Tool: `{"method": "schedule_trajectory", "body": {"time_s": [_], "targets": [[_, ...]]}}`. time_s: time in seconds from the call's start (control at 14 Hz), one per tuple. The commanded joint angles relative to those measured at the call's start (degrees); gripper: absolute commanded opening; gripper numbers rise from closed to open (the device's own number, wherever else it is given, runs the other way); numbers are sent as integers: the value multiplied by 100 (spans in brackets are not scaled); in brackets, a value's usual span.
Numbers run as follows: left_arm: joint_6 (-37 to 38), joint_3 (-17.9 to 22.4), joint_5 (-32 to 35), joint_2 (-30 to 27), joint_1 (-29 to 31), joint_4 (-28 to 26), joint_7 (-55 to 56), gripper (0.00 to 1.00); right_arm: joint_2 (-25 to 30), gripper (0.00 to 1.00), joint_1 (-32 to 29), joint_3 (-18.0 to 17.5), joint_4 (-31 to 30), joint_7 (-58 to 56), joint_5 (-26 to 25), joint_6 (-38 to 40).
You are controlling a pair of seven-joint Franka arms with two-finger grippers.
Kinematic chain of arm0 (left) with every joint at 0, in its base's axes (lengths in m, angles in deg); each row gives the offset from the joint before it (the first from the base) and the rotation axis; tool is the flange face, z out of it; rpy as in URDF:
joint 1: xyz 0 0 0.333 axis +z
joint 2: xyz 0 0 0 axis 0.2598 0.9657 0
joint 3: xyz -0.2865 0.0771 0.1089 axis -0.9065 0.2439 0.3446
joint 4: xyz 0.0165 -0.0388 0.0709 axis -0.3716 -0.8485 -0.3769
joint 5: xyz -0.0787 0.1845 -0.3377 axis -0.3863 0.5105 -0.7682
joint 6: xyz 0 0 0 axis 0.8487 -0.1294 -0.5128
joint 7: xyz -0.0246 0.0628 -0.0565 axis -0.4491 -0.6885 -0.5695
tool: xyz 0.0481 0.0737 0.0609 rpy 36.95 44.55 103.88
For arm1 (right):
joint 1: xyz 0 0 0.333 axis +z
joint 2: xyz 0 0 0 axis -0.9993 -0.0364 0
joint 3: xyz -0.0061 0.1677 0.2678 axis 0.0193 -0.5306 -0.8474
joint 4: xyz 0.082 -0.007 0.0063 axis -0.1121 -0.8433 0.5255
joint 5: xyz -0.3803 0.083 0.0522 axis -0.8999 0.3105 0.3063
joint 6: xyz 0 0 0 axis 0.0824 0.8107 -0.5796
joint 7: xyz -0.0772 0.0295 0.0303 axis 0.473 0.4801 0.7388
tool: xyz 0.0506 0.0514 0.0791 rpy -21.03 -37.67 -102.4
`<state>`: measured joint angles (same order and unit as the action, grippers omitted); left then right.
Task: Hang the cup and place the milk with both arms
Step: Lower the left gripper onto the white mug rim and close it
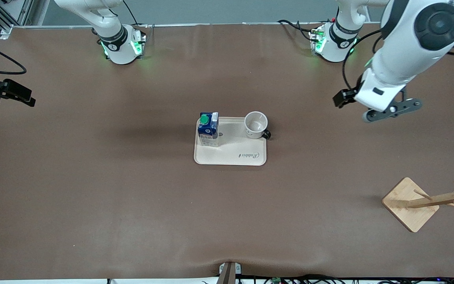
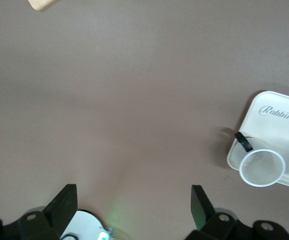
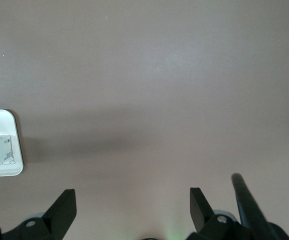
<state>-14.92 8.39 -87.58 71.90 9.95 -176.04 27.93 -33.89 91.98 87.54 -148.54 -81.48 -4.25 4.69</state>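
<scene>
Both my arms hang over bare brown table (image 1: pixel 93 197), nothing taken up yet. My left gripper (image 2: pixel 133 202) hovers above the table toward the left arm's end, its jaws spread wide and empty; my right gripper (image 3: pixel 132 206) hovers toward the right arm's end, jaws likewise wide apart and holding nothing. The small white mug with a thin black loop handle (image 1: pixel 256 124) stands upright on a pale beige rectangular tray (image 1: pixel 231 156) at the table's middle, in the corner nearest my left arm, handle turned outward, which I judge suits a grasp from that arm. The dark-blue milk carton with a round green cap (image 1: pixel 208 129) stands upright at the tray's corner nearest my right arm. A wooden peg stand on a square base (image 1: pixel 428 202), nearer the front camera at the left arm's end, awaits the mug. Cables trail along the table's edges.
</scene>
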Motion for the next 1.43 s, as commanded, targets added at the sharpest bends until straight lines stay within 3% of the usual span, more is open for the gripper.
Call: {"method": "schedule_trajectory", "body": {"time_s": [0.0, 0.29, 0.64, 0.93, 1.36], "targets": [[-572, -237, -145, -170, 36, -588, 520, 100, -46, 100, -108, -90, 47, -13, -36, -1], [-1399, -264, -821, -197, 19, -1292, 1022, 100, -117, 100, -107, -99, 65, -13, -53, -1], [-2558, -1001, -936, 216, -86, -1872, 2540, 100, -126, 100, -55, -99, 65, -5, -10, -10], [-3324, -1188, -858, 900, -550, -1926, 3849, 100, -249, 100, -46, -99, 56, -31, 26, -106], [-4335, -1187, -138, 1798, -948, -1926, 5407, 84, -547, 100, -55, -117, 82, -75, -27, -238]]}}
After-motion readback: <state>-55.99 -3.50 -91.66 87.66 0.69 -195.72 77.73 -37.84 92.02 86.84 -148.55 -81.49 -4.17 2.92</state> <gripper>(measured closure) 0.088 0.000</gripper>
